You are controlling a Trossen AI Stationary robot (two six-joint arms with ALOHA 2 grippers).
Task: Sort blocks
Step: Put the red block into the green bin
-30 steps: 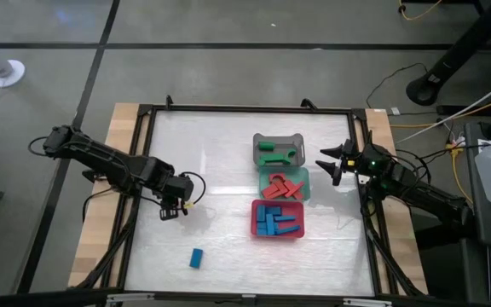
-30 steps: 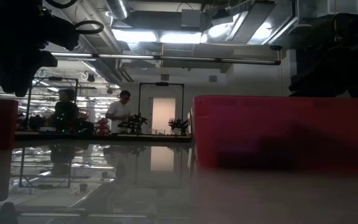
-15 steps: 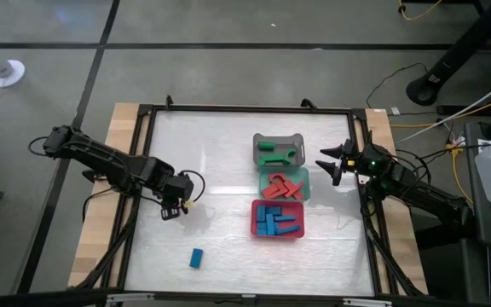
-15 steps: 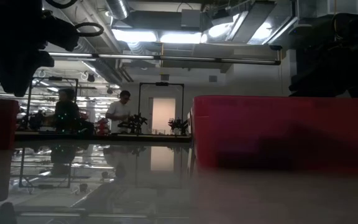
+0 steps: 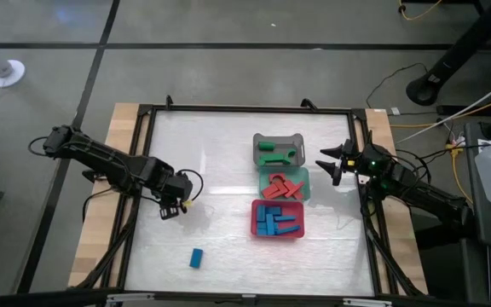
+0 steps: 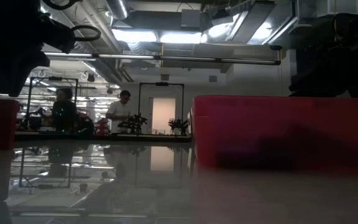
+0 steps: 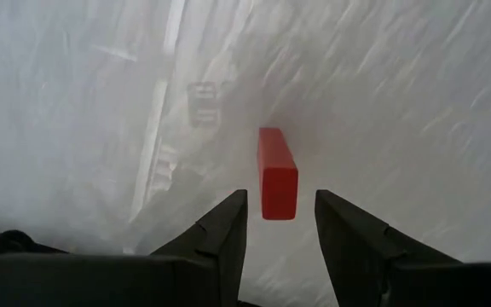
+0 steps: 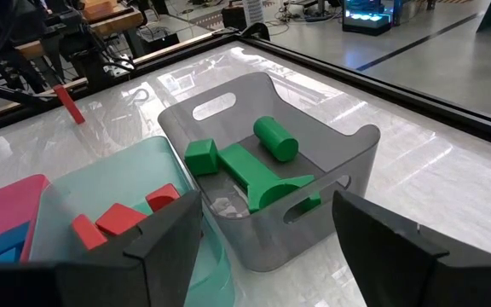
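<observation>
A red block (image 7: 278,175) stands on end on the table, also seen in the low view (image 6: 4,123). My left gripper (image 7: 280,199) (image 5: 170,210) hangs open just above it, fingers pointing down, one on either side, touching nothing. In the high view the gripper hides this block. A blue block (image 5: 196,257) lies flat near the table's near edge. Sorted blocks lie in three trays: green ones in the grey tray (image 5: 278,149), red ones in the teal tray (image 5: 284,185), blue ones in the red tray (image 5: 277,218). My right gripper (image 5: 332,164) (image 8: 267,256) waits open, right of the grey tray.
The three trays stand in a row right of the table's centre, the red tray wall (image 6: 278,130) close to the low camera. A black frame (image 5: 147,170) rims the white table. People stand in the room far behind (image 6: 120,112).
</observation>
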